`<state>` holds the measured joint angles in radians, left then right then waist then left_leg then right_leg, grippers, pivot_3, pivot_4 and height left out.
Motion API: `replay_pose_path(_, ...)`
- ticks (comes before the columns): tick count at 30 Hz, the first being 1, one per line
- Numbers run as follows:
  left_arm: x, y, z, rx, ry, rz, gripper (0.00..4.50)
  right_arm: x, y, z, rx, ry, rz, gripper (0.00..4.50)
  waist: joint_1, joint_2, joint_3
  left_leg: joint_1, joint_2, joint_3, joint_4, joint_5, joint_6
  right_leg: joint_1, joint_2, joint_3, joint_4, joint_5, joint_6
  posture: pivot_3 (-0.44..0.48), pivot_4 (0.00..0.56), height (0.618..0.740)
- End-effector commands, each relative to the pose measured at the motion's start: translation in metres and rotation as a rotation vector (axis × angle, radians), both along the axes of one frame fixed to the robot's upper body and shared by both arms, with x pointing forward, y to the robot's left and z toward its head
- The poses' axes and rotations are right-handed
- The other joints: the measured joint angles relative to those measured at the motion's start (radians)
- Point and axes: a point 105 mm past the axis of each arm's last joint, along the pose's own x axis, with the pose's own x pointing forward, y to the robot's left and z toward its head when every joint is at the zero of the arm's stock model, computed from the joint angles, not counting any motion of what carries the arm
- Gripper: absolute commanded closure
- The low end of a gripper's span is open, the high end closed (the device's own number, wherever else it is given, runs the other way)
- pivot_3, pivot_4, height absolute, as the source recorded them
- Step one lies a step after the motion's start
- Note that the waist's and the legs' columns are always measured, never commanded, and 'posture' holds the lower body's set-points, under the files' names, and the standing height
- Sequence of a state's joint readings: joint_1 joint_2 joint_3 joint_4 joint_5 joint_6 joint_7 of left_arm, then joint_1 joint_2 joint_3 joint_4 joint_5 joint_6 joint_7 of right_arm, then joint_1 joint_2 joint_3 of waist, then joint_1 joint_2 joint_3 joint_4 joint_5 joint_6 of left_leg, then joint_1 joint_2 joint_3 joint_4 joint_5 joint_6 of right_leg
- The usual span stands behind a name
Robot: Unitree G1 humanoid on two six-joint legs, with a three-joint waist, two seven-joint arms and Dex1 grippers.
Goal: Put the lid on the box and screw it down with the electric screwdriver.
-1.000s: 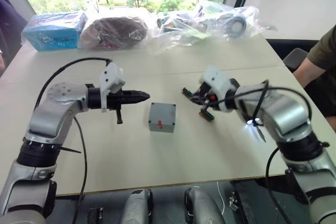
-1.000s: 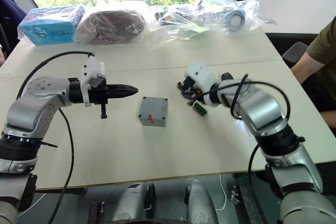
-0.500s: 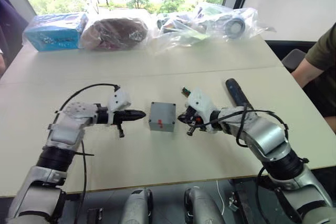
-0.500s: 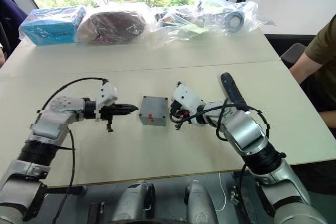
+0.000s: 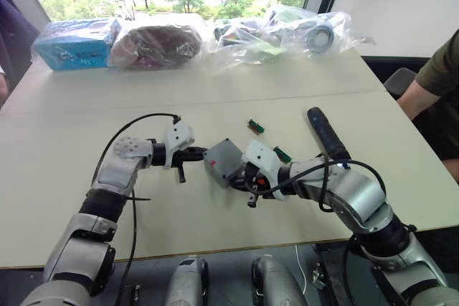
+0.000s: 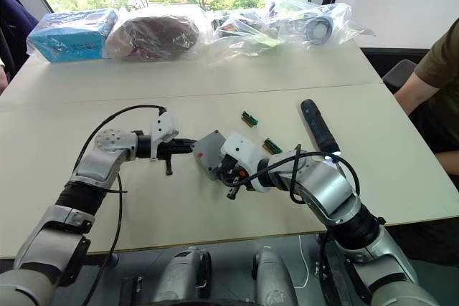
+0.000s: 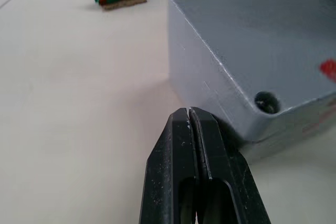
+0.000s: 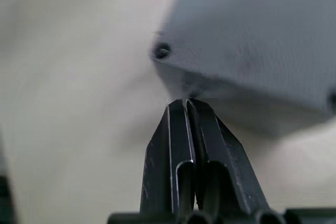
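Observation:
The grey box [image 5: 224, 160] sits in the middle of the table, lying flat but turned at an angle, with a small red mark on its face. My left gripper [image 5: 203, 152] is shut, its tip [image 7: 188, 113] close against the box [image 7: 252, 51] near a corner screw hole. My right gripper [image 5: 242, 176] is shut too, its tip [image 8: 186, 102] close against the side of the box [image 8: 252, 35]. The black electric screwdriver [image 5: 326, 134] lies on the table to the right, beyond my right forearm. The lid is hidden or out of view.
Two small green connector blocks [image 5: 254, 126] [image 5: 281, 154] lie just behind and to the right of the box. Plastic-wrapped items [image 5: 287, 30] and a blue package [image 5: 75, 41] line the table's far side. A person's arm [image 5: 437, 80] shows at the right edge.
Both arms have drawn in to the box from either side. The box still lies flat but has been turned, with my right gripper's tip at its side.

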<state>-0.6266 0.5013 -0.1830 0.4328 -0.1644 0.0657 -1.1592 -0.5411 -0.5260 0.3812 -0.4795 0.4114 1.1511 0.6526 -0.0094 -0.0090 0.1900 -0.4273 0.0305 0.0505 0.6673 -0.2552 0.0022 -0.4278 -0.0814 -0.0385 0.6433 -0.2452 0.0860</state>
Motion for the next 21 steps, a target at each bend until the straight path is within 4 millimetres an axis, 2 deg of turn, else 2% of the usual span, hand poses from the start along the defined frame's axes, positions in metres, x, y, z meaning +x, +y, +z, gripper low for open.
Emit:
replay_pose_path(1,0.001,0.002,0.004,0.039,-0.037,-0.031,4.50,-0.002,0.003,0.010,-0.015,-0.063,0.024,4.45,-0.001,0.000,0.000,0.000,0.000,0.000,0.000,0.000,0.000,0.000,0.000,0.000,0.000,0.000,0.000,0.000,0.150,0.740)
replay_pose_path(4,-0.001,0.013,0.000,0.091,-0.033,-0.037,4.50,0.001,-0.009,0.014,-0.042,-0.088,0.010,4.45,-0.001,0.000,0.000,0.000,0.000,0.000,0.000,0.000,0.000,0.000,0.000,0.000,0.001,0.000,0.000,0.000,0.150,0.740)
replay_pose_path(8,-0.010,0.033,-0.007,0.151,-0.001,-0.046,4.50,0.008,-0.035,0.026,-0.100,-0.156,-0.023,4.45,-0.001,0.000,0.000,0.000,0.000,0.000,0.000,0.000,0.000,-0.001,0.000,0.000,0.002,0.000,0.000,0.000,0.150,0.740)
replay_pose_path(11,-0.019,0.041,-0.008,0.168,0.020,-0.067,4.50,0.022,-0.052,0.035,-0.123,-0.206,-0.076,4.45,-0.001,0.000,0.000,0.001,0.000,0.000,0.000,0.000,0.000,-0.001,0.000,0.000,0.002,0.000,0.000,0.000,0.150,0.740)
replay_pose_path(14,-0.030,0.037,-0.004,0.129,0.052,-0.099,4.50,0.042,-0.060,0.044,-0.094,-0.254,-0.153,4.45,-0.004,0.000,0.000,0.001,0.000,0.000,0.000,0.000,0.000,-0.001,0.000,0.000,0.002,0.000,0.000,0.000,0.150,0.740)
replay_pose_path(16,-0.038,0.030,-0.003,0.109,0.070,-0.130,4.50,0.056,-0.061,0.045,-0.053,-0.242,-0.191,4.45,-0.004,0.000,0.000,0.001,0.000,0.001,0.000,0.000,0.000,-0.001,0.000,0.001,0.002,0.000,0.000,0.000,0.150,0.740)
replay_pose_path(18,-0.042,0.021,-0.002,0.088,0.069,-0.138,4.50,0.063,-0.054,0.044,0.008,-0.227,-0.193,4.45,-0.003,0.000,0.000,0.001,0.001,0.001,0.000,0.000,0.000,-0.001,0.000,0.001,0.003,0.000,0.000,0.000,0.150,0.740)
replay_pose_path(21,-0.041,0.014,0.000,0.073,0.052,-0.122,4.50,0.062,-0.038,0.037,0.044,-0.230,-0.135,4.45,0.002,0.000,0.000,0.001,0.000,0.000,0.000,0.000,0.000,-0.001,0.000,0.001,0.003,0.000,0.000,0.000,0.150,0.740)
